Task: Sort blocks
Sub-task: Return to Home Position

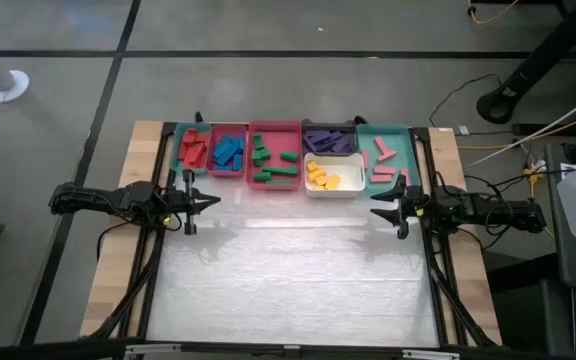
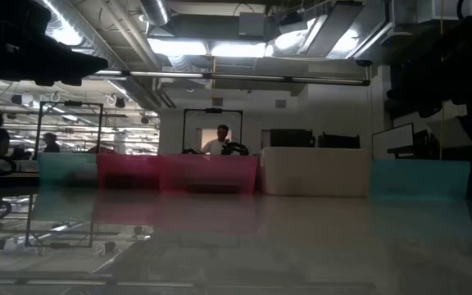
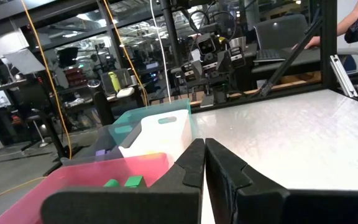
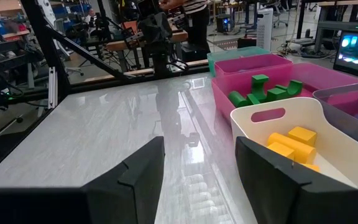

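Observation:
The blocks lie sorted by colour in a row of trays along the table's far edge. Red blocks [image 1: 193, 152] fill a teal tray, blue blocks [image 1: 228, 152] a pink tray, and green blocks [image 1: 271, 162] a larger pink tray [image 4: 303, 68]. Purple blocks [image 1: 330, 140] sit in a dark tray, yellow blocks [image 1: 322, 178] in a white tray [image 4: 272, 118], and pink blocks [image 1: 381, 160] in a teal tray. My left gripper [image 1: 212, 200] hovers shut near the table's left side, level, holding nothing. My right gripper [image 1: 375, 206] hovers open at the right side, with nothing between its fingers.
The white tabletop [image 1: 288, 280] stretches bare between the two arms and toward the near edge. In the low view the trays form a low wall [image 2: 211, 172] across the far side. Black frame rails [image 1: 438, 280] run along both sides of the table. A person stands in the room beyond.

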